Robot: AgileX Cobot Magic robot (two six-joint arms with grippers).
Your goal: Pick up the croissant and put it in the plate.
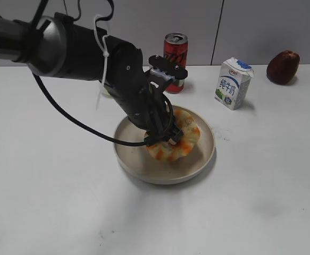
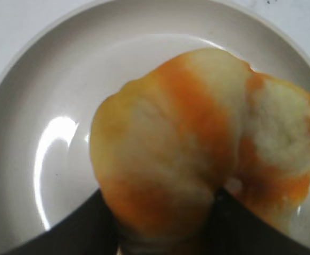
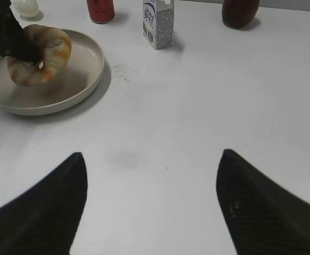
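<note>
The croissant [image 1: 180,139] is tan with orange streaks. It rests in the beige plate [image 1: 202,159] at the table's middle. My left gripper [image 1: 162,139] is shut on the croissant, its black fingers on either side of it. In the left wrist view the croissant [image 2: 197,143] fills the frame above the plate [image 2: 48,95]. The right wrist view shows the croissant [image 3: 43,53] in the plate [image 3: 85,69] at far left. My right gripper [image 3: 152,159] is open and empty over bare table; it is out of the exterior view.
A red can [image 1: 175,53], a milk carton [image 1: 233,82] and a dark red apple [image 1: 283,67] stand along the back. A pale egg [image 3: 26,6] lies behind the plate, mostly hidden by my left arm in the exterior view.
</note>
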